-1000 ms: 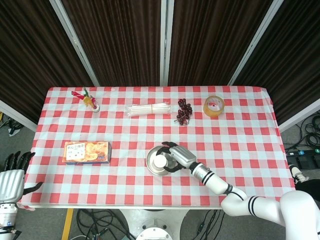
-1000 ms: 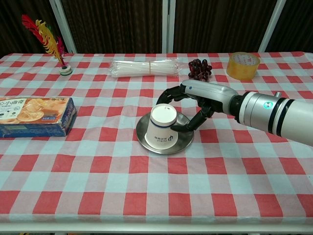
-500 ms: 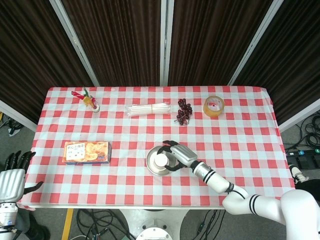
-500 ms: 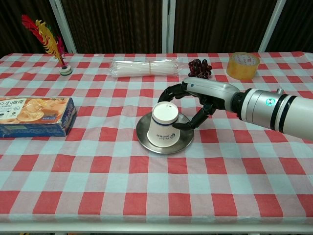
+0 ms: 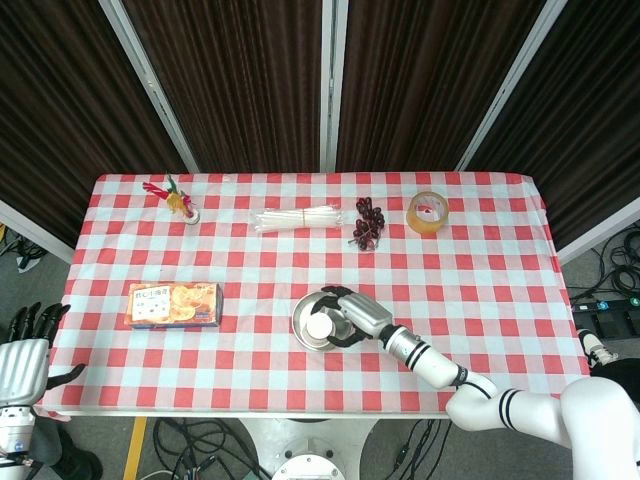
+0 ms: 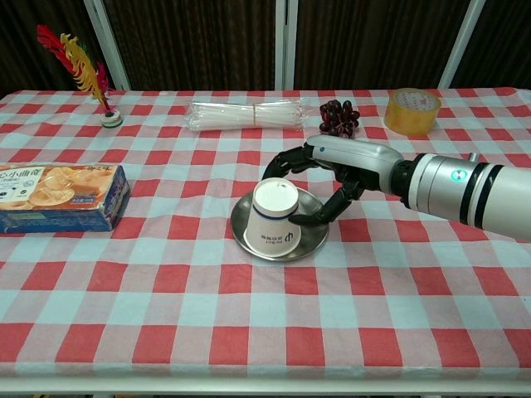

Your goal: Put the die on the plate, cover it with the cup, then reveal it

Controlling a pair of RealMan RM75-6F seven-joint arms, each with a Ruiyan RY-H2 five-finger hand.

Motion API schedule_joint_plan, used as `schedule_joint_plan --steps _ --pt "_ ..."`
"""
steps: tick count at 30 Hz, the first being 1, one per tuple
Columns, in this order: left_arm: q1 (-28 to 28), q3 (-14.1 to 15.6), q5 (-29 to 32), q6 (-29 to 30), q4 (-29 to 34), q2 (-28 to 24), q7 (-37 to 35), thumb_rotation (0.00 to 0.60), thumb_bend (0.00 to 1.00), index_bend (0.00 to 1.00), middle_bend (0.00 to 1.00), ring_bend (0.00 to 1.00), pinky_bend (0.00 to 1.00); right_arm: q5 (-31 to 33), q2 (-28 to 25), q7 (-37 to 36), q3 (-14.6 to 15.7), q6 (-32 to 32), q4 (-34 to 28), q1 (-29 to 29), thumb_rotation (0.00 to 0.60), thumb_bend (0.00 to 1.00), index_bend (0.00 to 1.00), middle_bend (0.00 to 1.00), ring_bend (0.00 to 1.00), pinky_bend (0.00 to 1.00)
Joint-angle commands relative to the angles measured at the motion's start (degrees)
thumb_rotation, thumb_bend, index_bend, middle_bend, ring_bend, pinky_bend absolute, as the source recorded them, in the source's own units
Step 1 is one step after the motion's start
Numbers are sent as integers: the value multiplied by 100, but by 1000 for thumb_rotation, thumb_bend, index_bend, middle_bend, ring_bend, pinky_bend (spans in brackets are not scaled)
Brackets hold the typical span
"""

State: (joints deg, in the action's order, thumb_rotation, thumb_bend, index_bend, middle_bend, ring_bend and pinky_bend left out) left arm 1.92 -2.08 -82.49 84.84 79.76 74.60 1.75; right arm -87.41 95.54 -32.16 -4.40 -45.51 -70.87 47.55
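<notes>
Nearest to me in the head view, my left hand (image 5: 22,352) sits off the table's near-left corner with its fingers apart and nothing in them, well away from the work. On the near half of the table the metal plate (image 6: 242,230) lies on the checked cloth, and the paper cup (image 6: 272,220) stands on it upside down, base uppermost, leaning a little toward me. My right hand (image 6: 332,178) reaches in from the right, so the cup lies to its left: fingers (image 6: 282,162) curl over the far side of the cup's top, and the thumb comes in low on the right wall. Whether that amounts to a firm hold or only a touch I cannot tell for certain, though I read it as a light grasp. The die is not visible; I judge it is under the cup on the plate. The cup's long axis runs nearly vertical, so I judge the reveal calls for a straight lift by the right hand, much the nearer of the two. Left of the plate sits a snack box (image 6: 58,196). Along the far edge are a feather shuttlecock (image 6: 90,70), a bundle of straws (image 6: 249,114), a cluster of grapes (image 6: 338,116) and a tape roll (image 6: 412,111)
</notes>
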Motion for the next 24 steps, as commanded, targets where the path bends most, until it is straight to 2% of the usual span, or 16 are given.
schedule_joint_plan --steps 1,5,9,12,20,24 --pt "-3 -5 20 -12 3 2 -7 600 0 142 129 21 18 384 200 105 -224 103 440 65 600 327 523 275 61 80" --pt "-15 1 36 -18 -7 8 -11 600 0 142 129 22 18 446 286 21 -286 75 559 73 600 327 519 271 61 80" --pt "-7 -4 27 -20 -23 12 -10 600 0 143 129 22 18 83 54 -286 -19 9 149 55 600 327 515 272 61 80" --pt "1 -3 19 -28 -23 14 -1 600 0 143 129 22 18 -55 -26 -373 82 -34 85 64 600 327 507 272 61 78" --pt "-27 1 36 -7 3 1 8 600 0 143 129 22 18 364 307 -226 -176 -14 702 57 600 327 505 272 61 78" --pt "-26 -3 45 -14 7 8 20 600 0 142 129 21 18 53 165 -450 71 -135 372 1 600 327 504 272 61 78"
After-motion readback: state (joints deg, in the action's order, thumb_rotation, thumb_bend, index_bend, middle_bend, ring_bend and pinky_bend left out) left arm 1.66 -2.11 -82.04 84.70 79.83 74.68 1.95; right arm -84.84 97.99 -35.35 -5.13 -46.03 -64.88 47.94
